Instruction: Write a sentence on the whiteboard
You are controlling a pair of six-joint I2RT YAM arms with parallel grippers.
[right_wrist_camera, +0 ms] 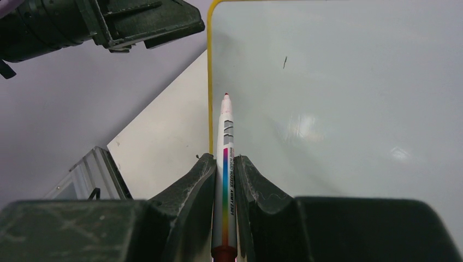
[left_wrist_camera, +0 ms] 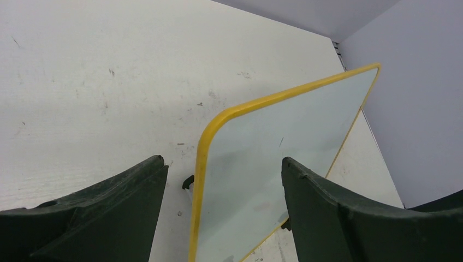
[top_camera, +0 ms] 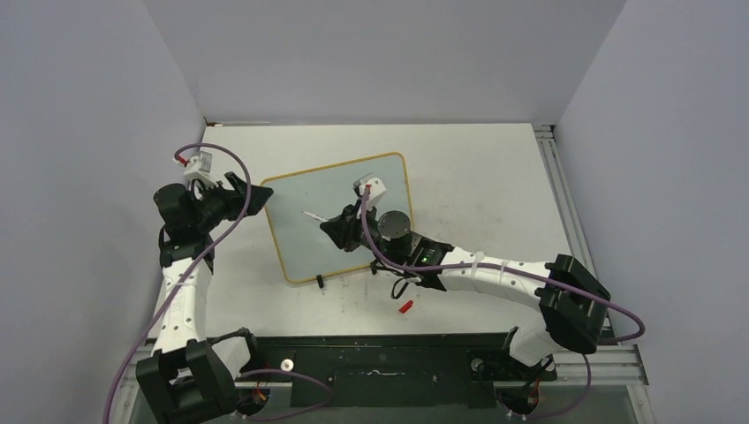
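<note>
Right gripper [right_wrist_camera: 224, 161]: jaws clamped on the barrel of a whiteboard marker [right_wrist_camera: 224, 131], uncapped, red tip [right_wrist_camera: 226, 96] pointing forward out of the fingers. Its red cap [top_camera: 405, 306] lies on the table [top_camera: 495, 177], near my right forearm and off the board.

Left gripper [left_wrist_camera: 224, 164]: jaws wide apart, gripping nothing. The board's rounded yellow corner [left_wrist_camera: 210, 128] sits in the gap, one finger on the table side and the other over the face. I see no contact.

Whiteboard [top_camera: 296, 225]: lies skewed in the middle of the table, between my two arms, with a black clip foot [top_camera: 319, 283] at its near edge. The face is blank except for one small dark mark [right_wrist_camera: 284, 62]. None of the sentence is on it yet.

Key relation: the marker's long axis points toward the yellow frame at the board's left side. The tip sits well inside that frame, over the glossy face. I cannot tell whether the tip touches or hovers. Most of the writing surface lies to the tip's right, so my judgement is that the first stroke starts here and travels rightward.

The right arm is the writing arm. The left is placed to steady the corner if it closes.
</note>
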